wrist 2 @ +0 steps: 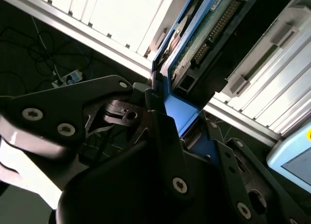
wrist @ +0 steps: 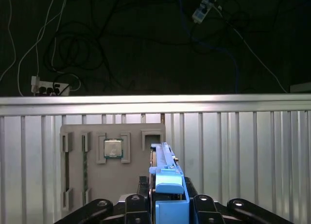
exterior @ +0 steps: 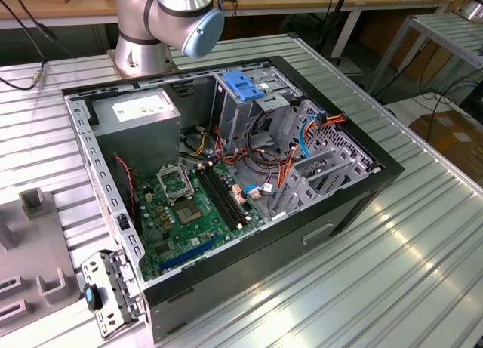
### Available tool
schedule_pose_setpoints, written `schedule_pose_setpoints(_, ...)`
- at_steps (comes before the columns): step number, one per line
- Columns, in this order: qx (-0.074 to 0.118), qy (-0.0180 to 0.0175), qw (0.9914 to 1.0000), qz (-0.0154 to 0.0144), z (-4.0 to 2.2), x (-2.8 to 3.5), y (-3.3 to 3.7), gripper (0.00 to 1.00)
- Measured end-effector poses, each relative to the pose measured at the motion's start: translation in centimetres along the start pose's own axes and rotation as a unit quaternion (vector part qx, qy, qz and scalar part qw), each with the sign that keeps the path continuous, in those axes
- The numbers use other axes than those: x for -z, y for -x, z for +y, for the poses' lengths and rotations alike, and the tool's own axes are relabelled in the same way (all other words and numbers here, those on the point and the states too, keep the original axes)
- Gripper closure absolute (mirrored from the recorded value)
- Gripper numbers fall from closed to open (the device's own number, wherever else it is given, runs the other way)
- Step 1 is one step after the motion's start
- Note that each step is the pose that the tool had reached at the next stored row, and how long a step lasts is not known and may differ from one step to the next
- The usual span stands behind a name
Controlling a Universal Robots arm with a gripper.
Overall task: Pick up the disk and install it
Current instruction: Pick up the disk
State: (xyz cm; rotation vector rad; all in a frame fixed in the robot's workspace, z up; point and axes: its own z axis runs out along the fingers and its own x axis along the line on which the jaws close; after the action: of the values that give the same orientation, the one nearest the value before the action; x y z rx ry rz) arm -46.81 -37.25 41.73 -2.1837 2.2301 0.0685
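Over ribbed table (wrist: 243, 151), end effector (wrist: 167, 207) grips disk (wrist: 165, 170), base hidden

Disk (wrist: 168, 180) in gripper (wrist: 167, 209) — computer case (exterior: 355, 212) on table (exterior: 400, 287), fixture tray (exterior: 30, 250) beside it.

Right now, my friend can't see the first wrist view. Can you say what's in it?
The gripper clamps the disk, seen edge-on with its blue rail, over a ribbed metal table. Beyond it lies a grey tray holding a square chip, and past the table cables trail on a dark floor.

Disk (wrist: 164, 158) w/ blue rails, in claw (wrist: 166, 197)
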Motion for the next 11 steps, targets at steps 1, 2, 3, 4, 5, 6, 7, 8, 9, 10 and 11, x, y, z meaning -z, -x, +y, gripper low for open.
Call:
schedule_pose_setpoints(1,0.0,0.0001,1.0,0.0,0.0,0.09,0.01,0.63)
schedule_pose_setpoints(2,0.0,0.0001,1.0,0.0,0.0,0.19,0.01,0.63)
schedule_pose_setpoints(3,0.0,0.0002,1.0,0.0,0.0,0.29,0.01,0.63)
schedule_pose_setpoints(4,0.0,0.0003,1.0,0.0,0.0,0.39,0.02,0.63)
schedule_pose_setpoints(5,0.0,0.0004,1.0,0.0,0.0,0.5,0.02,0.63)
schedule_pose_setpoints(6,0.0,0.0006,1.0,0.0,0.0,0.61,0.03,0.63)
schedule_pose_setpoints(7,0.0,0.0007,1.0,0.0,0.0,0.69,0.03,0.63)
schedule_pose_setpoints(8,0.0,0.0008,1.0,0.0,0.0,0.8,0.04,0.63)
schedule_pose_setpoints(9,0.0,0.001,1.0,0.0,0.0,0.89,0.04,0.63)
schedule_pose_setpoints(10,0.0,0.0012,1.0,0.0,-0.01,1.02,0.05,0.63)
schedule_pose_setpoints(11,0.0,0.0013,1.0,0.0,0.0,1.18,0.05,0.63)
